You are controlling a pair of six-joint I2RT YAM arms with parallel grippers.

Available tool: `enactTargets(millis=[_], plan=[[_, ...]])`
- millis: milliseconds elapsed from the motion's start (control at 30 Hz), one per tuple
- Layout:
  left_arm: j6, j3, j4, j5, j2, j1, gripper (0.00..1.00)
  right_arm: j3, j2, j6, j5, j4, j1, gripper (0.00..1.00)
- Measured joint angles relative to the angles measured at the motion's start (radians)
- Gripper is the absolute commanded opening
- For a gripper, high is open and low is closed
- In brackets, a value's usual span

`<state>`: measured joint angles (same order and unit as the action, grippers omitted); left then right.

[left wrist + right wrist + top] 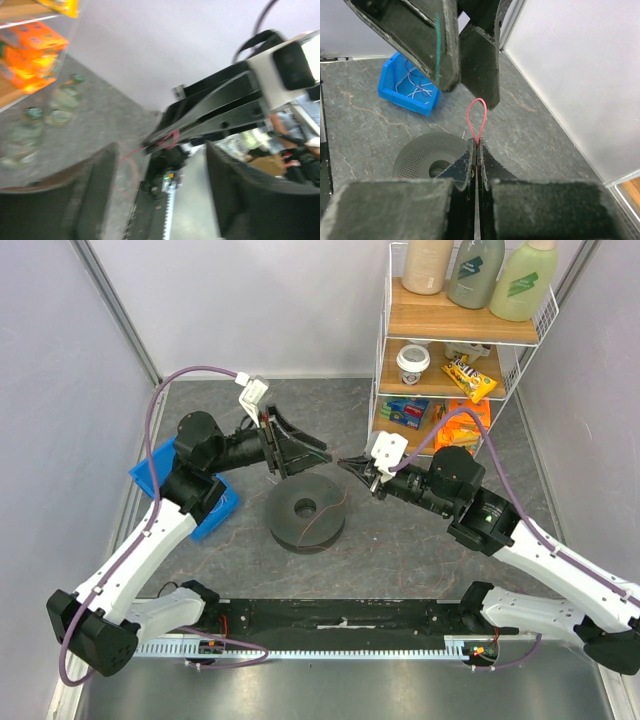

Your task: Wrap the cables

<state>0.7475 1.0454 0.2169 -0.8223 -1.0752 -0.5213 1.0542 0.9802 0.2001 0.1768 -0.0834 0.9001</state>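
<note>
Right wrist view shows right gripper [476, 145] clamped on pink cable loop [476, 116] — beside mid-worktop spool [306, 510]. More cables [414, 86] in blue bin [402, 100], left edge; left gripper [160, 192] spread apart — rack [455, 328] crowds far-right corner.

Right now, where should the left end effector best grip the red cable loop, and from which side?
Probably grip the cable loop at its free rounded top, which sticks out past the shut right end effector. Come head-on from opposite, left end effector fingers straddling the thin loop.
</note>
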Motion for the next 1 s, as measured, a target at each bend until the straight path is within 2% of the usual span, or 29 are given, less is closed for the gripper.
enactTargets(millis=[100,233,400,567,767,1000], plan=[[-0.068,0.011,-0.118,-0.002,0.011,0.072,0.91,-0.001,-0.011,0.001,-0.024,-0.013,-0.003,0.0],[-0.318,0.101,-0.419,0.013,-0.033,0.202,0.93,-0.003,-0.048,0.008,-0.064,-0.039,-0.031,0.0],[-0.682,0.208,-0.779,0.032,-0.22,0.34,0.95,0.008,-0.096,0.056,-0.121,-0.091,-0.079,0.0],[-0.941,0.388,-1.073,0.022,-0.513,0.38,0.96,0.035,-0.111,0.117,-0.163,-0.161,-0.1,0.0],[-1.147,0.533,-1.272,0.004,-0.794,0.383,0.96,0.045,-0.154,0.158,-0.174,-0.245,-0.117,0.0],[-1.268,0.578,-1.373,-0.015,-0.978,0.38,0.91,0.061,-0.17,0.161,-0.169,-0.284,-0.149,0.0]])
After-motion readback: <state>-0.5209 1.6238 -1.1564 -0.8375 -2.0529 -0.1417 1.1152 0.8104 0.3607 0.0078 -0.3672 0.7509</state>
